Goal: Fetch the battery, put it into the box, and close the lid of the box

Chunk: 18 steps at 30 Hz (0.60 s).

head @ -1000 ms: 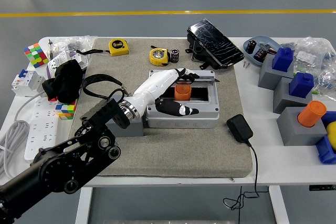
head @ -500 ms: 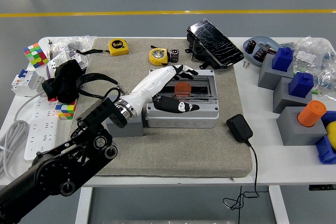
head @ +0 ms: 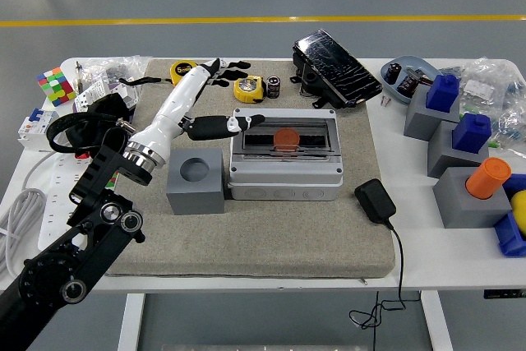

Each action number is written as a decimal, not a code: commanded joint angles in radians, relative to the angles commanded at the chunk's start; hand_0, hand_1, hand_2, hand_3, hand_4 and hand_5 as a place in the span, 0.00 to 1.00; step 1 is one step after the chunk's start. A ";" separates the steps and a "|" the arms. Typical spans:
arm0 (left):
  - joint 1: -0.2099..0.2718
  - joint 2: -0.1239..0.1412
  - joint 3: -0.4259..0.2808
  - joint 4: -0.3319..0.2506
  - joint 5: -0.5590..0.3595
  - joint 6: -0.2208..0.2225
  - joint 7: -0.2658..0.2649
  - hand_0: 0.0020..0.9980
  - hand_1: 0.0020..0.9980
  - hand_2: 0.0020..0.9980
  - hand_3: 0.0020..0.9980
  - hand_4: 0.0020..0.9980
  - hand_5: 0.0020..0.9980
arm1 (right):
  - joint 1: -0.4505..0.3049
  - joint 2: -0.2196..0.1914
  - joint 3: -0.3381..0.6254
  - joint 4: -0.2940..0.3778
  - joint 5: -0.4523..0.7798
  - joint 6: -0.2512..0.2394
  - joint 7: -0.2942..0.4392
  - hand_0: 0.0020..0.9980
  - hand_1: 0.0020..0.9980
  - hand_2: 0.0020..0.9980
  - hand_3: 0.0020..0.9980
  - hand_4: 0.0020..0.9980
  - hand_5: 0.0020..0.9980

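The grey box (head: 285, 172) sits mid-mat with its clear lid (head: 288, 139) down. The orange battery (head: 285, 137) shows through the lid, inside the box. My left hand (head: 238, 96) is off the box, up and to its left. Its fingers (head: 226, 66) are spread over the mat near the tape measures and hold nothing, and its thumb (head: 226, 125) points at the box's left end. An empty grey holder block (head: 197, 182) with a round hole stands left of the box. The right arm is out of view.
Two yellow tape measures (head: 185, 73) (head: 248, 88) and a small black cell (head: 273, 85) lie behind the box. A black tablet (head: 335, 57), a black adapter (head: 374, 200), grey blocks with blue pieces (head: 444, 92) and an orange cylinder (head: 485, 178) are to the right. A power strip (head: 62, 195) and cubes (head: 56, 85) are to the left.
The box lid has come down from open to closed over the orange battery. My left hand has lifted off the lid and moved up and to the left.
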 joint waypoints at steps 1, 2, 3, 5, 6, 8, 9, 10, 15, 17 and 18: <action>0.013 -0.001 -0.023 -0.002 -0.019 0.005 -0.014 0.63 0.71 0.71 0.74 0.99 0.30 | 0.000 -0.001 0.002 0.000 -0.003 0.000 0.000 0.64 0.67 0.67 0.61 1.00 0.59; 0.022 -0.002 -0.038 -0.003 -0.030 0.008 -0.023 0.63 0.71 0.71 0.74 0.99 0.30 | 0.000 -0.001 0.005 0.000 -0.005 0.000 -0.001 0.64 0.67 0.67 0.61 1.00 0.59; 0.032 -0.003 -0.054 -0.005 -0.040 0.012 -0.031 0.63 0.71 0.71 0.74 0.99 0.30 | 0.000 -0.001 0.008 0.000 -0.009 0.000 -0.002 0.64 0.67 0.67 0.61 1.00 0.59; 0.054 -0.006 -0.088 -0.012 -0.045 0.016 -0.040 0.63 0.71 0.71 0.74 0.99 0.30 | 0.001 -0.002 0.012 0.000 -0.015 0.000 -0.003 0.64 0.67 0.67 0.61 1.00 0.59; 0.061 -0.007 -0.100 -0.013 -0.046 0.016 -0.041 0.63 0.71 0.71 0.74 0.99 0.30 | 0.002 -0.003 0.013 0.000 -0.017 0.001 -0.003 0.64 0.67 0.67 0.61 1.00 0.59; 0.076 -0.008 -0.121 -0.014 -0.042 0.015 -0.041 0.63 0.71 0.70 0.72 0.99 0.31 | 0.004 -0.003 0.013 0.000 -0.016 0.001 -0.003 0.64 0.67 0.67 0.61 0.99 0.59; 0.084 -0.008 -0.131 -0.014 -0.038 0.013 -0.040 0.63 0.71 0.70 0.72 0.99 0.31 | 0.005 -0.003 0.013 0.000 -0.015 0.000 -0.003 0.64 0.67 0.67 0.61 0.99 0.59; 0.093 -0.009 -0.141 -0.012 -0.035 0.012 -0.038 0.63 0.71 0.70 0.72 0.99 0.31 | 0.006 -0.003 0.010 0.000 -0.012 0.001 -0.002 0.64 0.67 0.67 0.61 0.99 0.59; 0.128 -0.009 -0.179 -0.008 -0.034 0.010 -0.043 0.62 0.70 0.70 0.72 0.99 0.31 | 0.011 -0.004 0.004 0.000 -0.005 0.000 0.000 0.64 0.67 0.67 0.61 1.00 0.59; 0.138 -0.006 -0.189 -0.005 -0.046 0.013 -0.053 0.62 0.70 0.70 0.72 0.99 0.31 | 0.011 -0.005 0.007 0.000 -0.009 0.000 -0.001 0.64 0.67 0.67 0.61 1.00 0.59; 0.143 -0.004 -0.194 -0.003 -0.058 0.016 -0.062 0.62 0.70 0.70 0.72 0.99 0.31 | 0.011 -0.005 0.009 0.000 -0.012 0.001 -0.001 0.64 0.67 0.67 0.61 1.00 0.59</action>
